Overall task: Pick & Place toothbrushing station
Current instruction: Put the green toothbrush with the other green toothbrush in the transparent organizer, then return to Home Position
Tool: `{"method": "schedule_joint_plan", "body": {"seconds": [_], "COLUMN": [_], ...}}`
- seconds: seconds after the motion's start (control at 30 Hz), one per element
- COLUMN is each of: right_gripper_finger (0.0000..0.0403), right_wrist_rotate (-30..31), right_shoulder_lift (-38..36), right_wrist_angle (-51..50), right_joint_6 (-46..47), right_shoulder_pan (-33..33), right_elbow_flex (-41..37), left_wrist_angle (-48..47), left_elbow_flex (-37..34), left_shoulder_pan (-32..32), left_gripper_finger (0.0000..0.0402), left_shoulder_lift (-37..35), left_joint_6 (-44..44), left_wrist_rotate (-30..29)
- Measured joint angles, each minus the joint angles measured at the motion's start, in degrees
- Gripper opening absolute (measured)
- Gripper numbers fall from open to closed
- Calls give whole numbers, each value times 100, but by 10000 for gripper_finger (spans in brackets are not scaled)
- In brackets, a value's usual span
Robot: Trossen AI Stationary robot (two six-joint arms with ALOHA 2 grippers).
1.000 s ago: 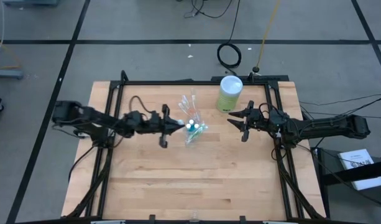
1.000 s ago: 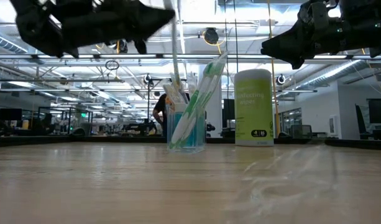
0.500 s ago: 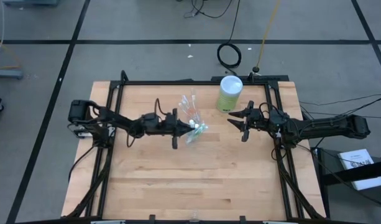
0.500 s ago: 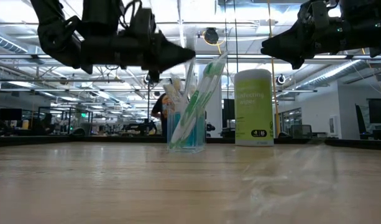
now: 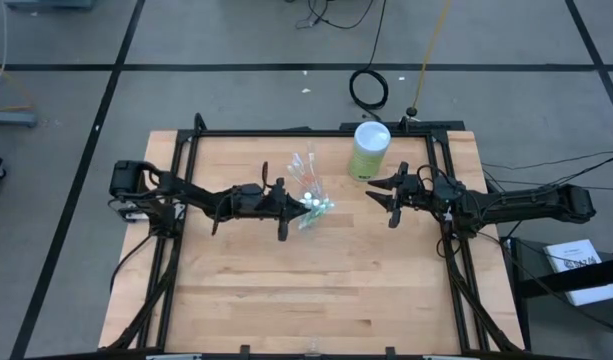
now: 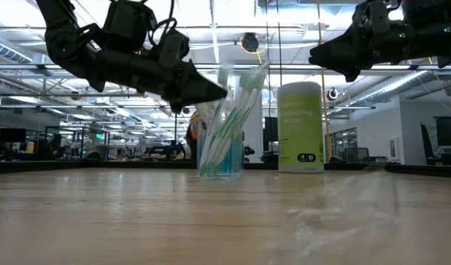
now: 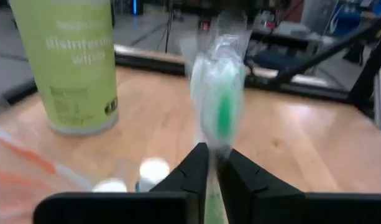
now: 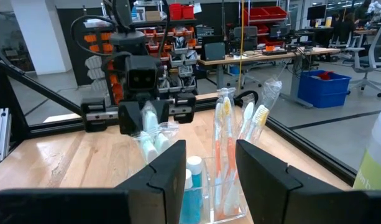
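Left end effector (image 5: 298, 207) is at the toothbrushing station, fingers nearly closed on a wrapped green-white toothbrush (image 7: 219, 106); in the left wrist view the handle runs down through the narrow slot between the fingers, so it looks pinched. Right end effector (image 5: 388, 199) waits in the air at about 3 o'clock from the cups, fingers partly open, holding nothing.

The station, made of clear plastic cups (image 5: 308, 190) with toothbrushes and small white capped tubes (image 8: 149, 124), sits near the middle of the surface (image 5: 316, 290), toward 12 o'clock. The orange-white toothbrushes (image 8: 224, 147) stand upright in the cup nearer the right arm.

Step, as I read it: place phase, brush lowered into the cup and being released. The next move calls for opening the fingers and backing away without tipping the light cups.

The lime-green canister (image 5: 368, 151) at about 1 o'clock from the cups reads "disinfecting wipes" (image 7: 76, 47); the smaller print is illegible.
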Motion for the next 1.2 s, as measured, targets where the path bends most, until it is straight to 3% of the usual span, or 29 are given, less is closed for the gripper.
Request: {"method": "schedule_joint_plan", "body": {"seconds": [0.27,0.47,0.63,0.77,0.87,1.0,1.2], "right_gripper_finger": [130,130,130,130,130,130,130], "right_wrist_rotate": [-3,-4,-6,-6,-6,-6,-7], "right_shoulder_lift": [-1,-1,0,0,-1,-1,-57], "right_wrist_angle": [-3,-16,-87,-87,-89,-87,72], "right_joint_6": [0,15,205,296,257,470,1163], "right_shoulder_pan": [0,0,0,0,0,0,0], "right_elbow_flex": [1,1,2,1,2,1,0], "left_wrist_angle": [-56,-140,-690,-1352,-1768,-2260,-2581], "left_elbow_flex": [-8,-8,-9,-9,-8,-9,-9], "left_shoulder_pan": [-2,-97,-117,-114,-114,-114,-76], "left_gripper_finger": [90,193,283,331,354,372,383], "left_shoulder_lift": [-69,-363,-809,-1217,-1624,-2202,-2995], "left_joint_6": [-546,-932,-975,-981,-834,47,838], "left_wrist_rotate": [-105,-65,-73,-49,143,374,304]}}
